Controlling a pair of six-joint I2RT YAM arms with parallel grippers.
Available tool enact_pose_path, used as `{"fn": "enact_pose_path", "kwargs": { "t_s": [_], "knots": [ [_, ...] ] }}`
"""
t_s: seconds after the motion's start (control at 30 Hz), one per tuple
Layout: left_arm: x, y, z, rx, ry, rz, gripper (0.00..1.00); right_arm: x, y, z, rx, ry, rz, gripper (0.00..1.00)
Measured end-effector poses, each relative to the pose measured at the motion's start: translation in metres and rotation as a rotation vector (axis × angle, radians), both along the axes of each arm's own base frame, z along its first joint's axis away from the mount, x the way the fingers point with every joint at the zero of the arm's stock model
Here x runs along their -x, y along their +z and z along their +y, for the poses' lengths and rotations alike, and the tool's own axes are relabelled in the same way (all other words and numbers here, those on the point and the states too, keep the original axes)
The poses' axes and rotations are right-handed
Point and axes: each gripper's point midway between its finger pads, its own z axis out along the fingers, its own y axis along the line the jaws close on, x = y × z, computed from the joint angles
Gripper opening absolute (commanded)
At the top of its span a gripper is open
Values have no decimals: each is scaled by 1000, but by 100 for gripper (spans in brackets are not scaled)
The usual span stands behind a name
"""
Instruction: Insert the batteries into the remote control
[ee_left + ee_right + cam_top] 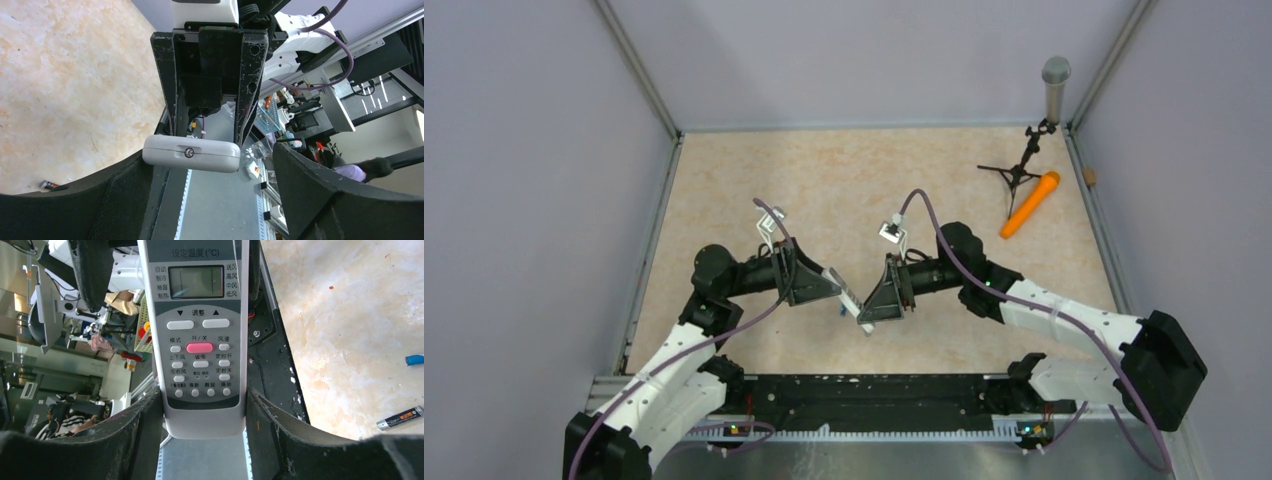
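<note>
The remote control point(850, 299) hangs tilted above the table between both arms. My right gripper point(204, 405) is shut on its lower end, with the button face point(200, 347) towards that wrist camera. In the left wrist view the remote's point(191, 153) other end lies between the wide jaws of my open left gripper point(214, 152), close to the left finger point(115, 200) and well apart from the right one point(320, 190). Two batteries lie on the table below: a blue one point(415, 359) and a dark one point(400, 418), the dark one also in the left wrist view point(50, 185).
An orange microphone point(1030, 205) lies at the back right beside a small black tripod point(1016, 172) carrying a grey microphone point(1055, 85). Metal rails edge the table point(724, 180). A black bar point(874, 395) runs along the near edge between the arm bases.
</note>
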Motion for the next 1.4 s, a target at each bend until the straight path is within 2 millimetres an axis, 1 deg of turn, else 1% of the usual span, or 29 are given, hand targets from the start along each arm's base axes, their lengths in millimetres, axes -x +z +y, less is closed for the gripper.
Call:
{"fn": "enact_pose_path", "kwargs": {
  "t_s": [0.13, 0.2, 0.27, 0.4, 0.43, 0.47, 0.5, 0.53, 0.6, 0.63, 0.73, 0.77, 0.83, 0.9, 0.97, 1.03, 1.07, 1.2, 1.3, 1.4],
  "knots": [
    [0, 0, 0, 0, -2, 2, 72, 0, 0, 1, -1, 6, 0, 0],
    [0, -1, 0, -1, -2, 4, 63, 1, 0, 0, -3, 11, -3, 0],
    [0, -2, 0, -2, -1, 9, 49, 2, 1, 0, -5, 17, -7, 0],
    [-1, -4, 0, -5, 0, 11, 29, 4, 0, 0, -6, 27, -13, 0],
    [-1, -4, 0, -5, -1, 13, 18, 3, 0, 1, -5, 25, -15, 0],
    [-1, -5, 0, -6, -1, 15, 4, 4, -1, 0, -3, 25, -14, 2],
    [-2, -6, -1, -8, -2, 19, 0, 4, -1, 0, 0, 24, -12, 14],
    [-2, -6, -1, -9, -3, 21, 0, 3, -2, 0, 3, 23, -12, 28],
    [-3, -8, -1, -12, -2, 26, 0, 3, -4, 0, 13, 21, -12, 50],
    [-3, -9, -1, -15, 1, 28, 0, 3, -4, 0, 18, 20, -15, 56],
    [-6, -11, -1, -24, 16, 26, 0, 1, -7, 0, 43, 5, -31, 66],
    [-8, -14, -1, -31, 33, 38, 0, -1, -9, 0, 58, -11, -40, 72],
    [-12, -19, 0, -46, 60, 58, 0, -4, -15, -1, 92, -40, -52, 77],
    [-17, -25, 1, -64, 92, 82, 0, -7, -21, -3, 140, -75, -81, 80],
    [-21, -33, 2, -88, 125, 111, 0, -6, -25, -2, 193, -105, -135, 81],
    [-25, -41, 4, -110, 153, 143, 0, -8, -24, -2, 227, -136, -193, 81],
    [-27, -45, 4, -121, 168, 160, 0, -5, -23, -1, 236, -137, -216, 81],
    [-31, -56, 6, -154, 202, 215, 0, -14, -20, -5, 272, -210, -310, 75],
    [-35, -67, 7, -179, 224, 264, 0, -26, -26, -12, 328, -270, -351, 71],
    [-37, -75, 8, -198, 240, 313, 0, -34, -34, -17, 378, -307, -386, 69]
  ]
}}
